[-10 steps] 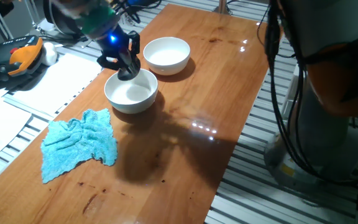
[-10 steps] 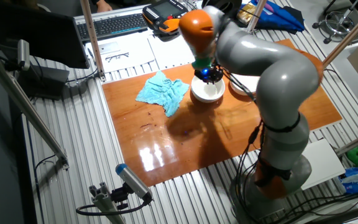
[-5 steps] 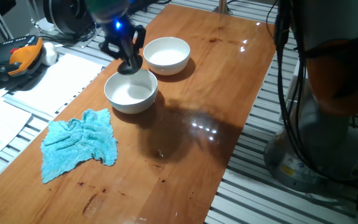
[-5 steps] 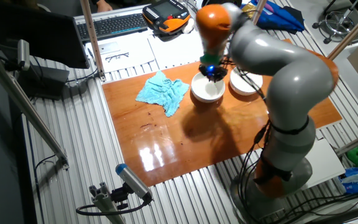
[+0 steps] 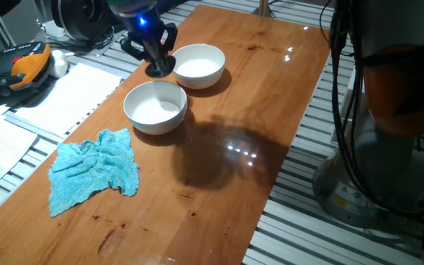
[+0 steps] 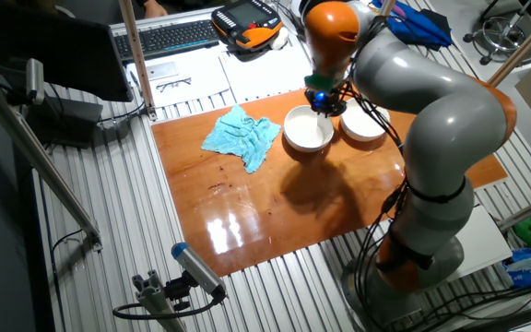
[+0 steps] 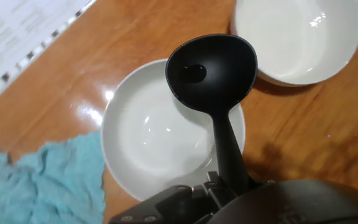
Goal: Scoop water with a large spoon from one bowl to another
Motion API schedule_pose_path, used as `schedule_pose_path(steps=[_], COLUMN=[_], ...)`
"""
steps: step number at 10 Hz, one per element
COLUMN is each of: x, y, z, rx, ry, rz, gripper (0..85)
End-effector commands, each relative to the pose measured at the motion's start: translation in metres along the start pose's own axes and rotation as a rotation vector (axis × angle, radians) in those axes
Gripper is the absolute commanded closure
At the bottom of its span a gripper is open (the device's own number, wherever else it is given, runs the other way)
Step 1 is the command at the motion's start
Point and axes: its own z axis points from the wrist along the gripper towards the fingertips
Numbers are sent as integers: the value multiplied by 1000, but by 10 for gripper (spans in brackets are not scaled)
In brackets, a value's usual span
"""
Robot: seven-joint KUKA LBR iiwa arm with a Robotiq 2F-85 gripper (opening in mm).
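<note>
Gripper (image 7: 225, 186) is clenching the large spoon (image 7: 213, 68) by its stiff, black handle, cup hovering level over the near bowl (image 7: 142, 149).

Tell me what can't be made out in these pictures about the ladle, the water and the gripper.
- Ladle handle: in the hand view its upper end is hidden under the gripper housing.
- Water: clear against the white bowls, so the level in the near bowl or far bowl can't be judged in any view.
- Ladle cup contents: too dark to tell.
- Gripper fingers: too small and dark in one fixed view.
</note>
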Motion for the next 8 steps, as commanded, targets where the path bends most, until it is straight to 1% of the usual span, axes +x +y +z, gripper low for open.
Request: schedule_pose_path(steps=[1,2,4,5,6,8], x=[-4,-8,-12,-14,-17,-25], y=[-3,-6,-10,-11,-13,-19], z=[-1,-1,0,1,1,2], rx=[4,-3,-8,-11,-13,-9], ry=[16,26,24,40,49,61], rz=[127,168,245,295,336,404], gripper=[850,850,850,850,850,850])
